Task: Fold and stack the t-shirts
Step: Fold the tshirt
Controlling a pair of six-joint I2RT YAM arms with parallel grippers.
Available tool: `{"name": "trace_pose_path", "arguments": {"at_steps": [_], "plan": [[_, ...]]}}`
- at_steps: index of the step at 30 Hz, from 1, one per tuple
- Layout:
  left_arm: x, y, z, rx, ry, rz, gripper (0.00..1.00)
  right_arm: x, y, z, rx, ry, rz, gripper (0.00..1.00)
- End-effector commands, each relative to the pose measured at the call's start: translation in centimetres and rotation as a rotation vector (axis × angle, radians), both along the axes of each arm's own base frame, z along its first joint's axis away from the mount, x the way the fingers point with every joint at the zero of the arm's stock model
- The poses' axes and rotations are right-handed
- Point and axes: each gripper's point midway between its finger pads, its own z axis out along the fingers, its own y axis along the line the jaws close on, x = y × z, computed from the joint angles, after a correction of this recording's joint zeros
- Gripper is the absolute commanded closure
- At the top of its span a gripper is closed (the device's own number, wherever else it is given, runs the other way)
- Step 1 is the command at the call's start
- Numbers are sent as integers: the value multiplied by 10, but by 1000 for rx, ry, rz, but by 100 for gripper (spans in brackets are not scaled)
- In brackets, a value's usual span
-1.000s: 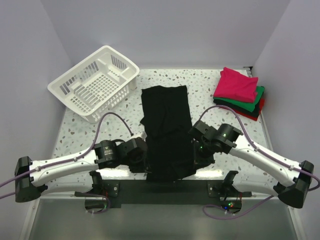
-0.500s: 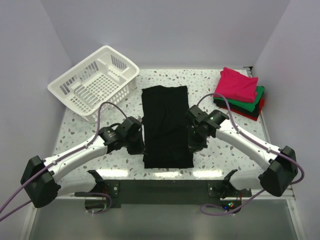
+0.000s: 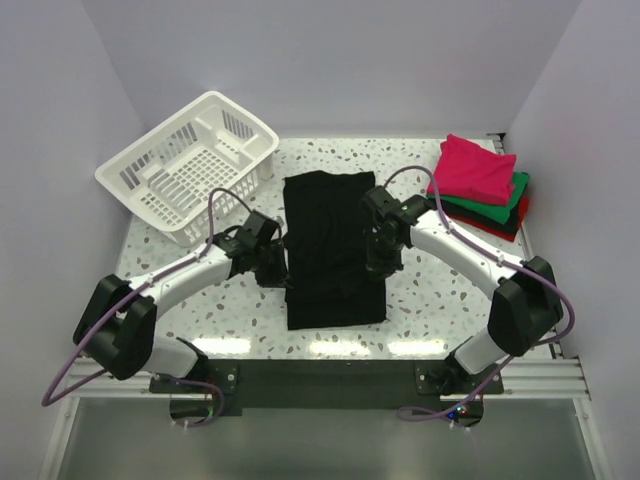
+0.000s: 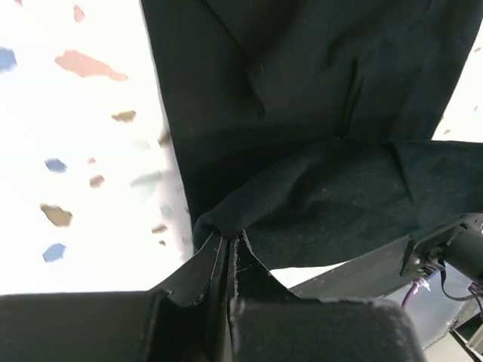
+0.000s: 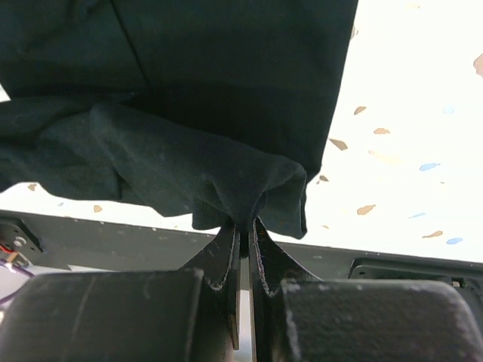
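Observation:
A large black t-shirt (image 3: 333,240) lies lengthwise in the middle of the table, its near part lifted and doubled over. My left gripper (image 3: 282,268) is shut on its left edge, and the pinched cloth (image 4: 226,222) shows in the left wrist view. My right gripper (image 3: 379,262) is shut on its right edge, and the bunched cloth (image 5: 241,200) shows in the right wrist view. A stack of folded shirts stands at the far right: magenta-pink (image 3: 472,168) on top, green (image 3: 505,205), black and red below.
A white slatted plastic basket (image 3: 188,165) stands tilted at the far left of the speckled table (image 3: 440,300). Grey walls close in both sides. The dark front rail (image 3: 320,380) runs along the near edge.
Both grippers have carried the shirt's near edge away from the front rail, up over the rest of the shirt. The shirt now lies shorter, its near end folded back.

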Motion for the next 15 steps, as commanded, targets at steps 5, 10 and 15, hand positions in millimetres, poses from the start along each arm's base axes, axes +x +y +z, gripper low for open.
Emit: {"name": "trace_pose_path", "arguments": {"at_steps": [5, 10, 15], "plan": [[46, -7, 21, -84, -112, -50, 100, 25, 0, 11, -6, -58, 7, 100], [52, -12, 17, -118, -90, -72, 100, 21, -3, 8, -18, -40, 4, 100], [61, -9, 10, -109, -80, -65, 100, 24, -8, 3, -40, -36, -8, 100]]}}
